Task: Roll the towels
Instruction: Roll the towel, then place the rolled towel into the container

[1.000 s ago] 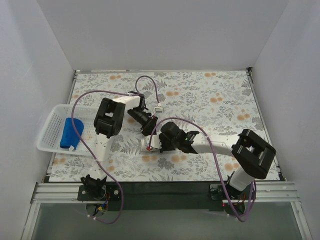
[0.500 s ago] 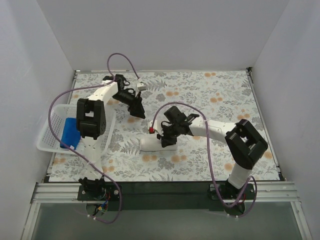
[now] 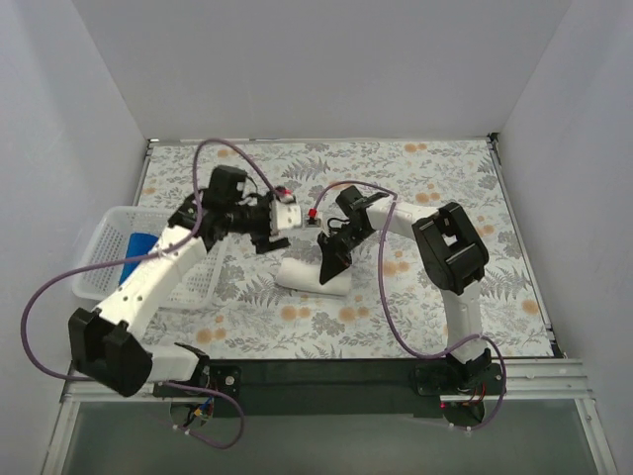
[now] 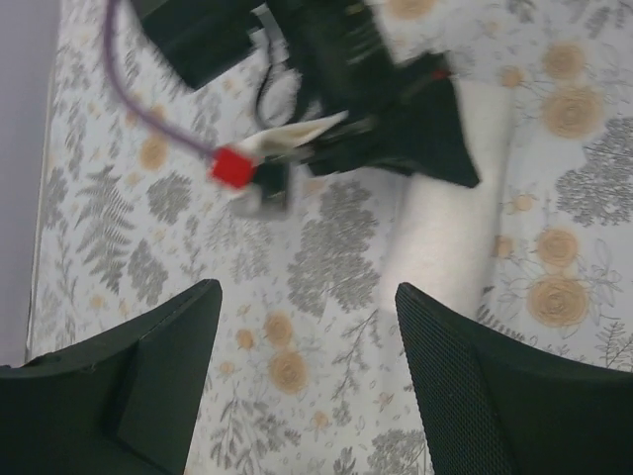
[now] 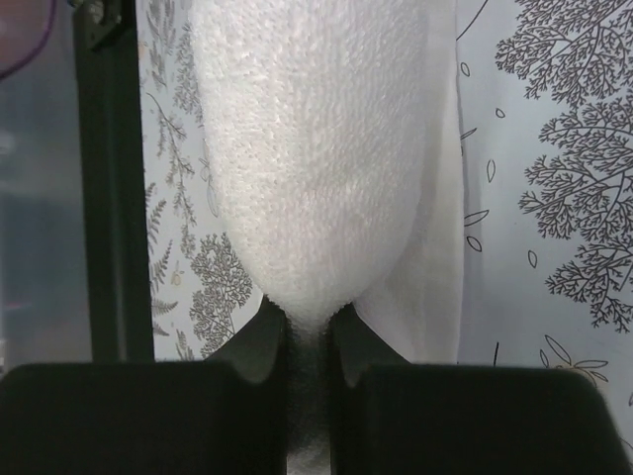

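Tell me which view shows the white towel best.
Right wrist: the white towel fills the frame, sharp, a fold pinched by the right gripper. Top external shows a small roll on the table, partly under that gripper. Left wrist shows it blurred and partly hidden.

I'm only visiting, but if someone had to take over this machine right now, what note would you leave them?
Right gripper: shut on one end of the white towel.
Left gripper: open, empty, above the table near that towel.
White towel: thick roll on the table, looks mostly done.
Blue towel: in the basket, partly hidden by the left arm.
Left: probably tidy the white roll and check the blue one.
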